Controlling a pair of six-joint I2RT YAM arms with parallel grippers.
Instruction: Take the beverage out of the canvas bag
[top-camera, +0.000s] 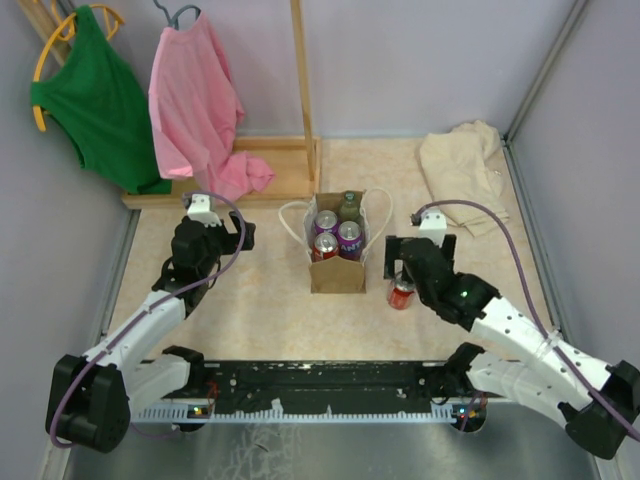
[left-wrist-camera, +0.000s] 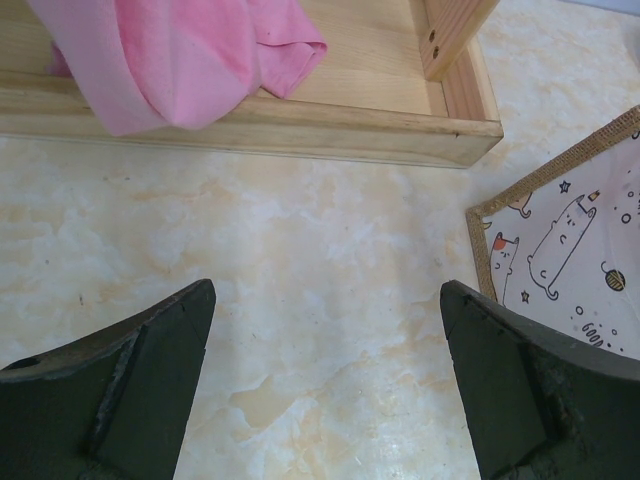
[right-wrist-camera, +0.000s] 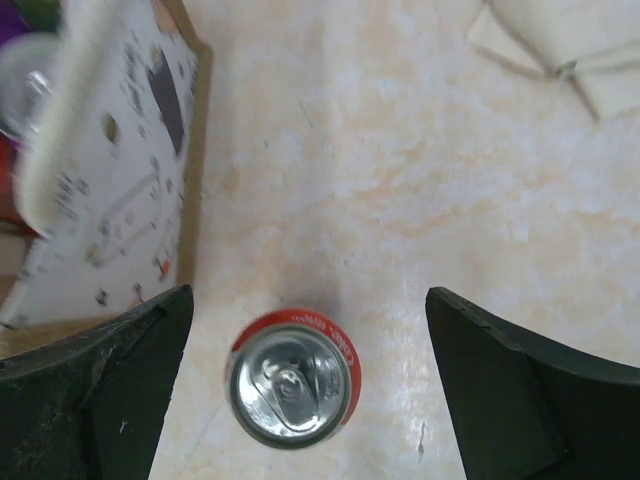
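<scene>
The canvas bag (top-camera: 337, 272) stands mid-table with white rope handles, its top open. Inside it are purple cans (top-camera: 348, 236), a red can (top-camera: 323, 247) and a green bottle top (top-camera: 349, 200). Another red beverage can (top-camera: 402, 292) stands upright on the table just right of the bag. My right gripper (top-camera: 400, 262) hovers over that can, open; in the right wrist view the can (right-wrist-camera: 293, 378) sits between the spread fingers of the gripper (right-wrist-camera: 308, 300), untouched. My left gripper (top-camera: 215, 235) is open left of the bag, the gripper (left-wrist-camera: 327, 290) holding nothing, the bag's printed lining (left-wrist-camera: 570, 240) at its right.
A wooden rack base (top-camera: 250, 170) runs along the back left, with a pink shirt (top-camera: 195, 100) and a green shirt (top-camera: 95, 95) hanging above it. A pale beige cloth (top-camera: 462, 165) lies at the back right. Walls close in both sides.
</scene>
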